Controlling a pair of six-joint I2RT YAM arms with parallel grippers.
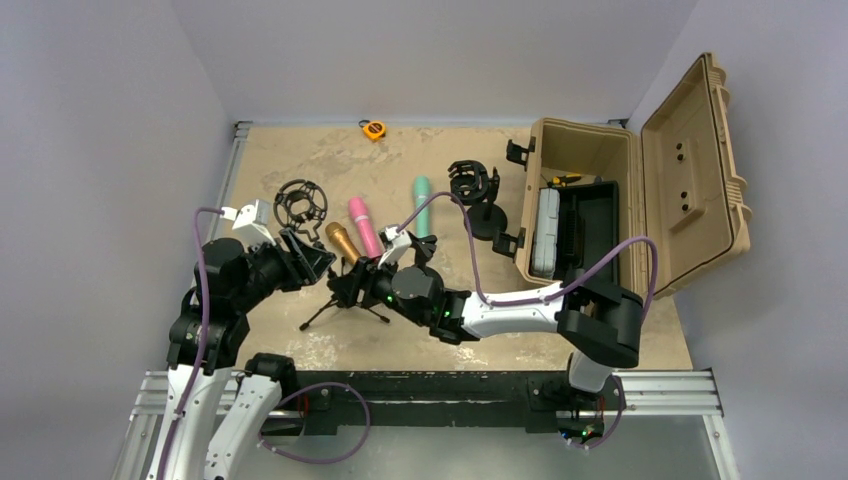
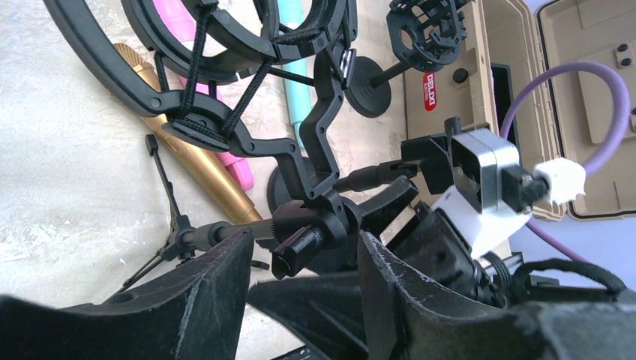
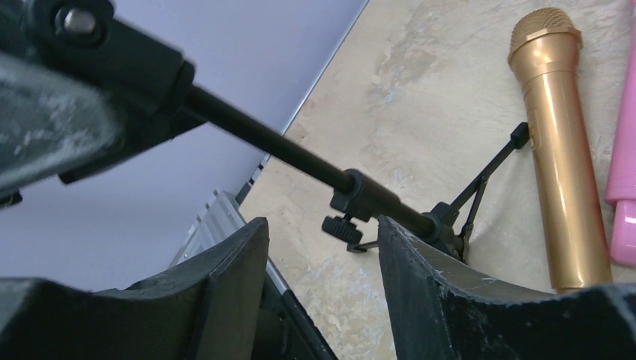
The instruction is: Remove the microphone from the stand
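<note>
**Straddling the Stand, Jaws Apart on Both Sides**

Bracketing the black pivot knob [image 2: 304,244] of the black tripod microphone stand [image 3: 285,146] with the left gripper [image 2: 304,262], jaws spread, a sliver of gap on either side of the knob. Flanking the stand's thin pole lower down, near its collar clamp, with the right gripper [image 3: 322,247], jaws likewise apart and clamped on nothing. Impossible to tell whether either finger grazes the tripod hub.

Topping the stand, a black ring-shaped shock mount [image 2: 324,124] strung with elastic cords. Lying flat on the beige marbled table [image 1: 300,150], clear of that mount: the gold handheld microphone [image 3: 559,150], one tripod leg just beside its body. Right alongside it, a pink microphone [image 1: 363,225]; a little farther over, a teal microphone [image 1: 423,205]. At the table's right end, a tan hard-shell case [image 1: 690,150], lid raised.
</note>
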